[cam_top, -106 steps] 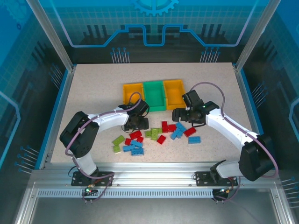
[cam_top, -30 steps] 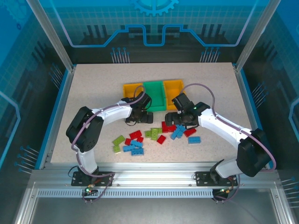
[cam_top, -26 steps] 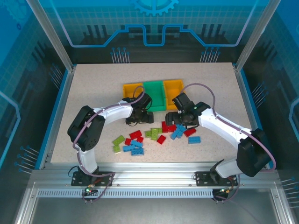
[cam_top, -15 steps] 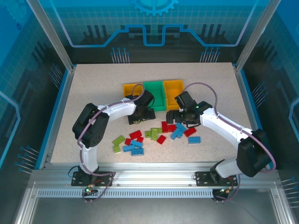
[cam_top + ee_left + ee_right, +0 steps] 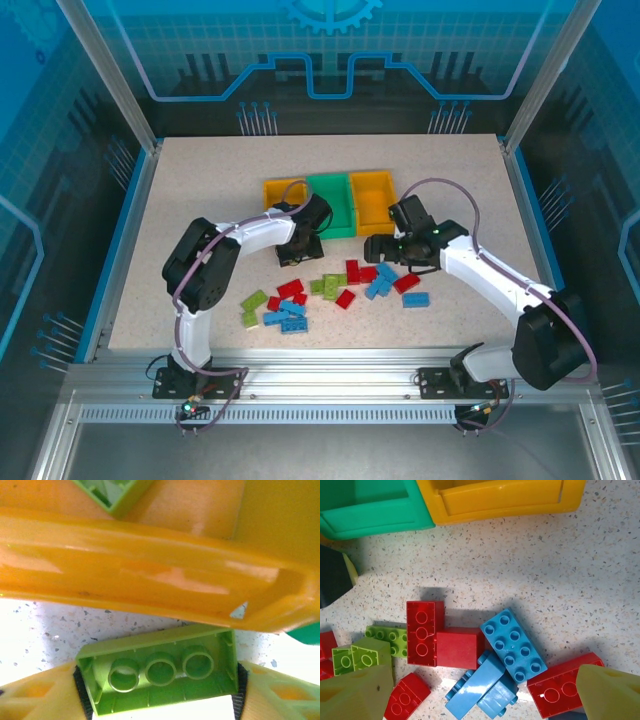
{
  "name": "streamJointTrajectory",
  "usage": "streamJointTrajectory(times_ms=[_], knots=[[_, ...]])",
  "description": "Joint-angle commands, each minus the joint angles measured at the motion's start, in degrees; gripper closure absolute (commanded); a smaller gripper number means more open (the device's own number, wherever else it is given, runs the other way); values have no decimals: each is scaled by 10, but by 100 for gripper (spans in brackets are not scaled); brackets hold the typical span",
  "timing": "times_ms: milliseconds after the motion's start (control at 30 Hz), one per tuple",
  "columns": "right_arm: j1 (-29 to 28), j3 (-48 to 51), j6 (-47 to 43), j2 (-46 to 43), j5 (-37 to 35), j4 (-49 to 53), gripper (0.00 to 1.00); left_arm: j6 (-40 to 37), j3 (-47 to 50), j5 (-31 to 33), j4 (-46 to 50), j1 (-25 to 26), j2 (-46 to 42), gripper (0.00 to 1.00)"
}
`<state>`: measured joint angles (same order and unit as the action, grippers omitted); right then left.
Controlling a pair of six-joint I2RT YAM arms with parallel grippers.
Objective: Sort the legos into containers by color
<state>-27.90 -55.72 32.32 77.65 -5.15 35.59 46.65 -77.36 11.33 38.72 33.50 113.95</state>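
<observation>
My left gripper (image 5: 157, 680) is shut on a lime green lego (image 5: 160, 672), its hollow underside facing the camera, right beside the outer wall of the left orange container (image 5: 150, 585). Another green lego (image 5: 112, 495) lies inside that container. In the top view the left gripper (image 5: 300, 245) sits just in front of the left orange container (image 5: 284, 193). My right gripper (image 5: 482, 692) is open above red legos (image 5: 425, 632) and blue legos (image 5: 512, 645); in the top view the right gripper (image 5: 385, 250) hovers at the pile's right end.
The green middle container (image 5: 330, 200) and the right orange container (image 5: 372, 198) stand behind the pile. Loose green legos (image 5: 253, 300), red legos (image 5: 291, 289) and blue legos (image 5: 285, 320) are scattered across the table's front middle. Metal frame rails bound the table.
The left gripper swung up toward the left orange container and closed on the green lego. The right gripper shifted slightly right, still open over the pile.
</observation>
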Motion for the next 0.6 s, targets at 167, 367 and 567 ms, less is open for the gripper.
streamJointTrajectory(times_ms=[167, 367, 567], knots=[[-71, 0, 33, -1, -12, 40, 6, -6, 25, 16, -1, -2, -20, 48], [-128, -19, 71, 11, -33, 63, 8, -33, 27, 21, 16, -2, -101, 46], [-191, -44, 131, 65, -48, 60, 8, -73, 14, 42, 38, -12, -168, 43]])
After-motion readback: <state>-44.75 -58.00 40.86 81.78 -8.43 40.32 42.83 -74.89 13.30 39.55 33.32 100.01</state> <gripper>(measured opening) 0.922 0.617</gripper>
